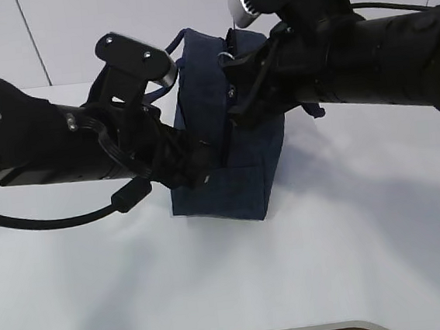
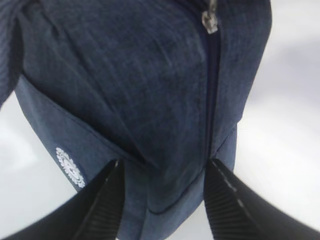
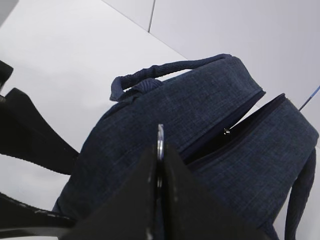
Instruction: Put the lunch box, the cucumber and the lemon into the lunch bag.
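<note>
Exterior view: your two black arms meet over the lunch bag (image 1: 227, 156), a dark navy fabric box that stands on the white table (image 1: 354, 261), near its middle. The left arm reaches in from the left edge and ends low against the bag's near left side. The right arm comes in from the upper right and ends at the bag's top.

Left wrist view: your left gripper (image 2: 162, 200) stands about half open. Its two ribbed fingers (image 2: 107, 200) straddle the lower end of the bag, with the fabric bulging between them. You can see a small white round emblem (image 2: 70, 167) on the bag's side panel, just left of the left finger. The zipper track runs up the middle of the panel to a silver slider (image 2: 210, 20) near the top edge of the frame; below the slider the track looks closed.

Right wrist view: your right gripper (image 3: 160, 165) has its jaws pressed together on a thin silver ring pull (image 3: 160, 140), which stands edge-on between the tips. Beyond the tips the zipper gapes into a dark slit (image 3: 235, 132) across the bag's top. One loop handle (image 3: 165, 72) arches over the far side, and a second handle (image 3: 300, 195) hangs at the right. What the slit holds, you cannot tell. The lunch box, cucumber and lemon appear in no view.
</note>
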